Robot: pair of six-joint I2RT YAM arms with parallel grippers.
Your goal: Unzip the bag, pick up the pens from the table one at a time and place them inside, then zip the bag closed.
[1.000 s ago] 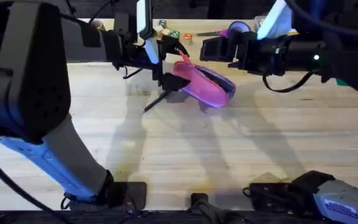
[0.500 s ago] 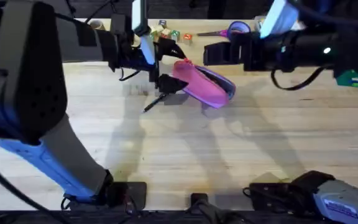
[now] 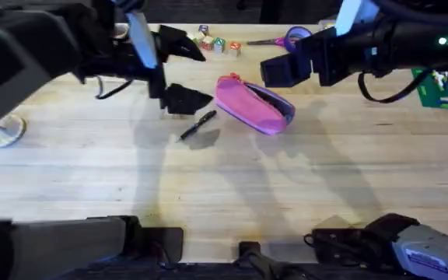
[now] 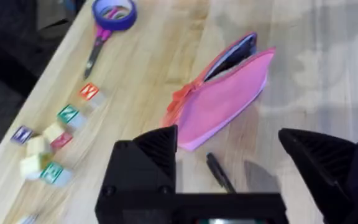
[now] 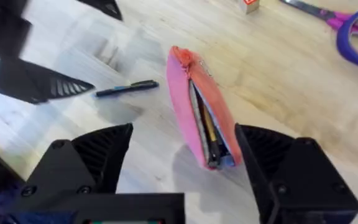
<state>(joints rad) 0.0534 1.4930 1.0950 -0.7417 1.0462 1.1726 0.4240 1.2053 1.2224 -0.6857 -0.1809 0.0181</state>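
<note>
Pink bag [image 3: 253, 106] lying on the wooden surface [image 3: 286, 187], toward the far middle, zip open along its upper edge, with what look like pens [image 5: 205, 132] already inside, though too blurred to count

One black pen [image 3: 198, 125] flat on the surface just beside the bag's red-tabbed end, angled, not touching the bag

Left gripper [image 3: 179, 74] hovering above the surface just left of the bag, fingers spread wide and holding nothing; pen just past its nearer fingertip in the overhead view, bag close by to its right. In the left wrist view, both black fingers [image 4: 148, 155] flanking the pen's tip [image 4: 219, 172], with the bag [image 4: 222, 96] just beyond

Right gripper [image 3: 274, 66] raised behind and to the right of the bag, also wide open and empty; in the right wrist view the bag [image 5: 182, 99] between and beyond the two fingers, the pen [image 5: 126, 88] off toward the left gripper's fingers

Purple scissors [image 3: 286, 37] and small lettered blocks [image 3: 218, 43] along the far edge, well apart from the bag
</note>
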